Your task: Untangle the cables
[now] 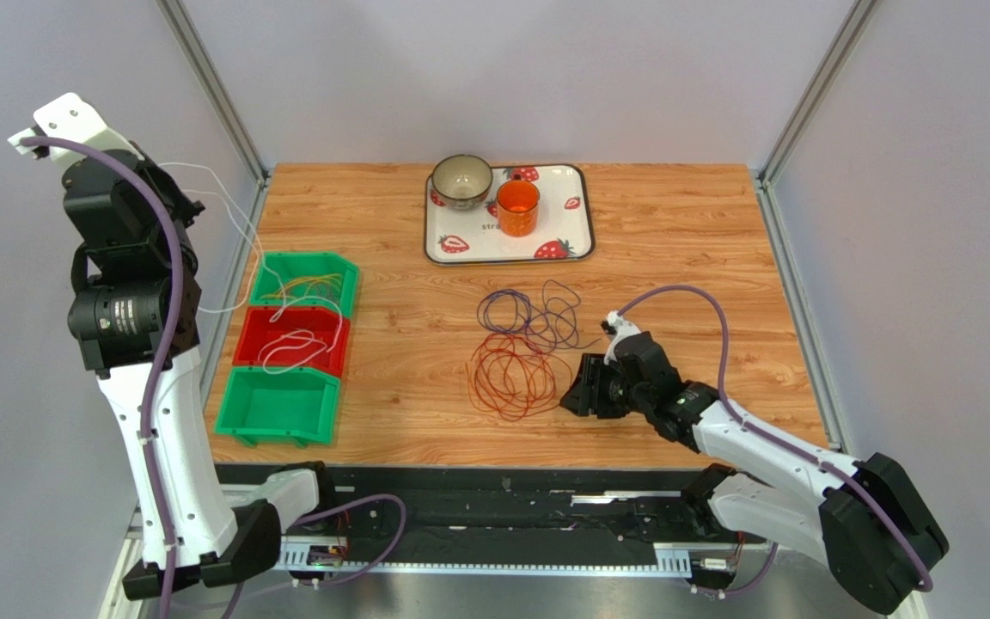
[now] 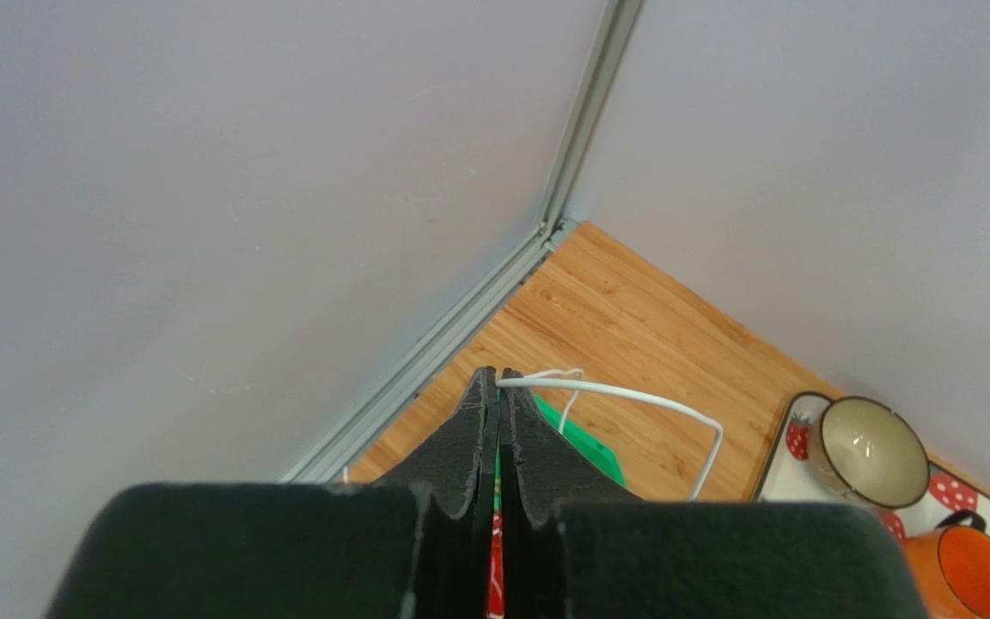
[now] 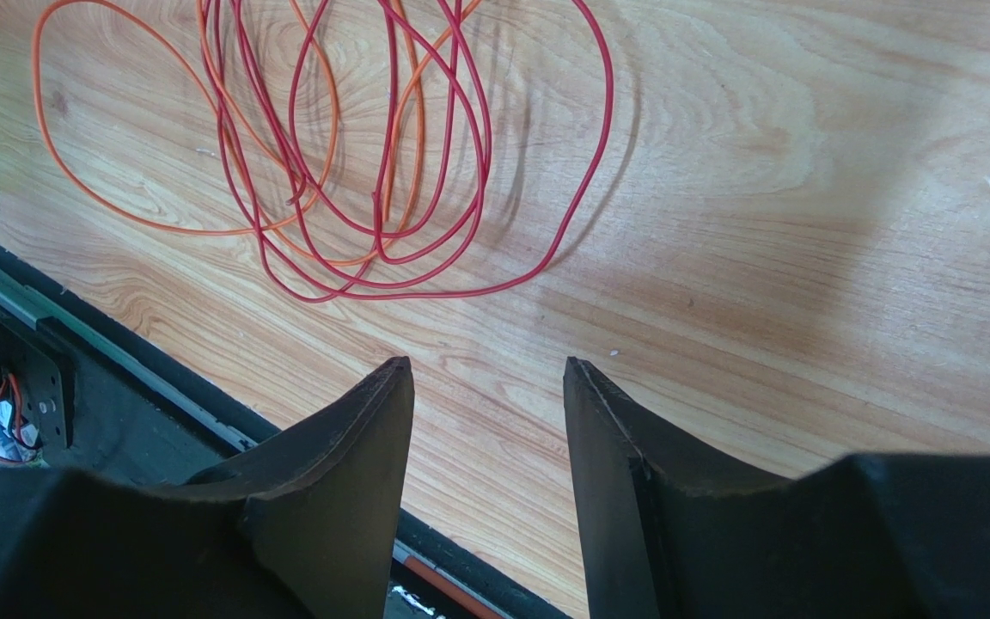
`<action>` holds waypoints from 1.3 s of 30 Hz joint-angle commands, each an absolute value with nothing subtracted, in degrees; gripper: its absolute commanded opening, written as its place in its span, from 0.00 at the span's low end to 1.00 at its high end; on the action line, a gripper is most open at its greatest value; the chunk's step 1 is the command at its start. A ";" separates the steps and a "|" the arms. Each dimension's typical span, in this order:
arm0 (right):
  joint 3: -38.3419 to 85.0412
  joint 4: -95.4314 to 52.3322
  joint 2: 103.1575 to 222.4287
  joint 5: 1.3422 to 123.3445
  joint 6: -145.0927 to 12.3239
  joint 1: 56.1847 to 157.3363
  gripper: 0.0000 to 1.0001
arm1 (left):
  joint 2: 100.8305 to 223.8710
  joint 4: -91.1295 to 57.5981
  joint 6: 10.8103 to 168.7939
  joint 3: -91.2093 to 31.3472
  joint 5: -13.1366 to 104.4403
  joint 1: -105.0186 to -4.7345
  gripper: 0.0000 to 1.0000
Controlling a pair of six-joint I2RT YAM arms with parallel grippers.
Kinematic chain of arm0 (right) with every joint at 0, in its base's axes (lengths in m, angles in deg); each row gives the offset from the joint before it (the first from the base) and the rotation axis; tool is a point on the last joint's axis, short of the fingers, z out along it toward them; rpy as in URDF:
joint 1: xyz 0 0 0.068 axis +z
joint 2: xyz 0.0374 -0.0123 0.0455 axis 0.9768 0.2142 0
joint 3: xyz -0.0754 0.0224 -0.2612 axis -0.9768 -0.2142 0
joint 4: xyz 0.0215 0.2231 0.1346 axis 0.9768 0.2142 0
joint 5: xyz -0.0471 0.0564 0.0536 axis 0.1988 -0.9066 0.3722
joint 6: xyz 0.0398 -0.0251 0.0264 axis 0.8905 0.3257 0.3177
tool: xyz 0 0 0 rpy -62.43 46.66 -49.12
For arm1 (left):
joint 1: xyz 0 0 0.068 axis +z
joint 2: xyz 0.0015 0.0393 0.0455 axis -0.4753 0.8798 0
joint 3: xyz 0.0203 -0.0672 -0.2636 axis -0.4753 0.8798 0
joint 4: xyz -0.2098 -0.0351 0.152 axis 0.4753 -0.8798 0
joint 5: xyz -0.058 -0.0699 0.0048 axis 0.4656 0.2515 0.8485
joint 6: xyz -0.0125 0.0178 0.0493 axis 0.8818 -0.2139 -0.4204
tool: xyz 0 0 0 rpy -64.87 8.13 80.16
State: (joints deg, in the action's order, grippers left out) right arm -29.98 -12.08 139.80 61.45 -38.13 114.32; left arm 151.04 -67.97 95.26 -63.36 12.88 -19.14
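At the left edge of the table, my left gripper (image 2: 498, 377) is raised high, jaws pressed together on a white cable (image 2: 617, 390). The cable arcs away from the fingertips and trails down toward three bins along that edge. I judge the height is meant to draw the limp wire out straight, free of loops.

The far green bin (image 1: 332, 268) holds yellow and orange strands. The red bin (image 1: 252, 338) in the middle holds white loops, and the near green bin (image 1: 232, 410) sits below it.

Mid-table lies the rest of the tangle. A purple cable (image 1: 526, 310) sits nearer the far edge, and overlapping orange and dark red coils (image 1: 513, 374) sit closer to the near edge.

Just right of those coils, my right gripper (image 3: 485, 364) hovers low over the wood with its jaws apart, holding nothing — placed, I think, to pinch a red strand next.
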 commanded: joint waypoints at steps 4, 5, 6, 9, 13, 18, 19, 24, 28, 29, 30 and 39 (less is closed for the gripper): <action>-29.08 -14.23 139.90 61.20 -39.01 114.46 0.50 | 146.89 -66.33 96.50 -65.33 6.98 -18.01 0.00; -29.08 -14.23 139.81 61.20 -39.01 114.37 0.50 | 146.71 -66.07 96.50 -65.43 7.50 -18.09 0.00; -29.08 -14.23 139.81 61.20 -39.01 114.37 0.50 | 146.36 -65.11 96.33 -65.34 8.46 -18.01 0.00; -29.08 -14.23 139.81 61.20 -39.01 114.46 0.50 | 145.92 -65.18 96.50 -66.21 10.94 -18.01 0.00; -29.26 -14.23 139.46 61.37 -38.92 114.46 0.49 | 146.97 -66.42 96.33 -67.27 8.48 -18.01 0.00; -29.26 -14.23 139.46 61.28 -38.92 114.46 0.49 | 147.24 -66.59 96.41 -65.26 7.86 -18.01 0.00; -29.26 -14.23 139.46 61.28 -38.83 114.46 0.49 | 147.15 -66.51 96.33 -64.82 7.77 -17.92 0.00; -29.26 -14.23 139.54 61.37 -39.01 114.46 0.49 | 147.94 -65.54 96.42 -63.67 7.77 -18.01 0.00; -29.17 -14.23 139.81 61.37 -38.92 114.46 0.49 | 149.52 -65.28 96.42 -64.64 8.12 -18.01 0.00; -29.08 -14.15 139.81 61.37 -38.92 114.37 0.49 | 149.87 -65.10 96.33 -64.81 8.21 -18.01 0.00; -29.08 -14.23 139.81 61.37 -38.92 114.46 0.49 | 150.66 -64.93 96.24 -65.16 8.12 -18.01 0.00; -28.82 -14.15 140.42 61.20 -39.10 114.46 0.49 | 153.39 -64.57 97.12 -62.46 6.46 -18.01 0.00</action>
State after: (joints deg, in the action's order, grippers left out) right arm -29.98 -12.15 140.28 61.41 -38.13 114.32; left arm 154.01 -66.57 95.94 -64.28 8.29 -18.49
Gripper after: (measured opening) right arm 0.492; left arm 0.007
